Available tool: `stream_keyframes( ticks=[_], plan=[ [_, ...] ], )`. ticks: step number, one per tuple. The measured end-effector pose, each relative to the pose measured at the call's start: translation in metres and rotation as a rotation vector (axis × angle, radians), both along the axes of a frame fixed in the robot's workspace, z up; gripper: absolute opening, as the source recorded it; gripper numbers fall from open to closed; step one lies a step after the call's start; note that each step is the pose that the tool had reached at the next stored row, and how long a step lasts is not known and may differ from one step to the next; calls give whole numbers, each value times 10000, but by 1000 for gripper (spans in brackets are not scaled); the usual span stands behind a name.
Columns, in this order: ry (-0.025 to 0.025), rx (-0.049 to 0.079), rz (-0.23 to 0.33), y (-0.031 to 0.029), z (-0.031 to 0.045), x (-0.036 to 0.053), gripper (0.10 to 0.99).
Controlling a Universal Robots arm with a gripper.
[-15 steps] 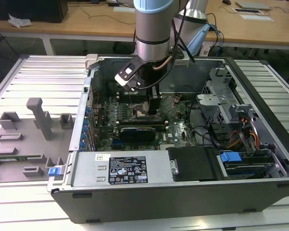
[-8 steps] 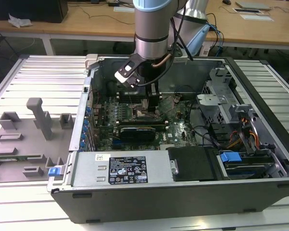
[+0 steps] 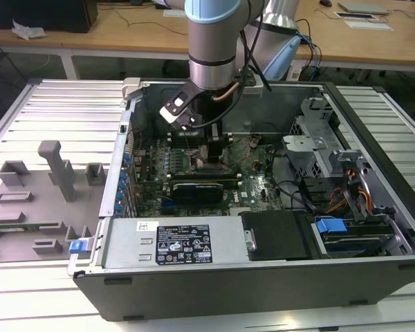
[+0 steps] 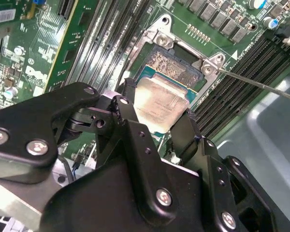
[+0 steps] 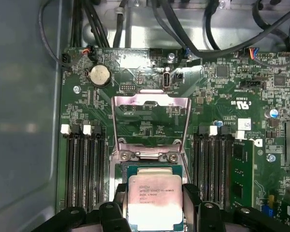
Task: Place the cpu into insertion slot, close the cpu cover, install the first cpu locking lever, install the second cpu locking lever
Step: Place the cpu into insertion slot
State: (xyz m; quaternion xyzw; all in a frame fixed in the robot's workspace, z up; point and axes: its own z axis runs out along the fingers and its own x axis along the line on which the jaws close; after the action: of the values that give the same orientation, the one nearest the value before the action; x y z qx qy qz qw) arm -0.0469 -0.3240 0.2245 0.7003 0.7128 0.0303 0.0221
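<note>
Exterior view gives you the big picture: open dark-grey computer case [image 3: 263, 290] on the ribbed metal surface [image 3: 55, 111], with the arm reaching down into it over the green motherboard [image 3: 259, 183]. For detail, go to the wrist views. The black pincer [image 4: 157, 108] is clamped on the small square cpu with the pale metal top [image 4: 162, 101], one finger on each of two opposite edges. The cpu hangs over the square black-rimmed insertion slot [image 4: 176, 65]; a strip of shiny contact field lies bare beyond it. You can tell it's not seated. First wrist view shows the thin silver metal cpu cover [image 5: 150, 100] standing open past the slot's far edge. Second wrist view shows a thin steel lever rod [image 4: 256, 84] running off from a slot corner.
</note>
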Motion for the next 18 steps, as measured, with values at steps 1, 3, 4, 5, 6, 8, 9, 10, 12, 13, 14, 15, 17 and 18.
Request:
stream_keyframes(
  ticks=[1,3,4,5,6,8,9,10,12,13,14,15,17,18],
  plan=[
    [0,0,-27,0,-13,-7,541],
    [-1,0,-59,0,-48,-24,541],
    [0,-1,-68,0,-61,-29,541],
    [-1,0,-72,0,-69,-30,541],
    [0,0,-78,0,-76,-33,541],
    [-1,0,-86,0,-90,-37,541],
    [0,0,-88,1,-104,-39,541],
    [1,-3,-90,0,-108,-40,541],
    [-1,0,-91,1,-111,-40,541],
    [-2,1,-91,1,-114,-40,541],
    [-10,3,-91,1,-121,-40,541],
    [-14,0,-90,1,-124,-41,541],
    [-22,-1,-67,1,-133,-47,541],
    [-26,1,-47,1,-143,-54,541]
  ],
)
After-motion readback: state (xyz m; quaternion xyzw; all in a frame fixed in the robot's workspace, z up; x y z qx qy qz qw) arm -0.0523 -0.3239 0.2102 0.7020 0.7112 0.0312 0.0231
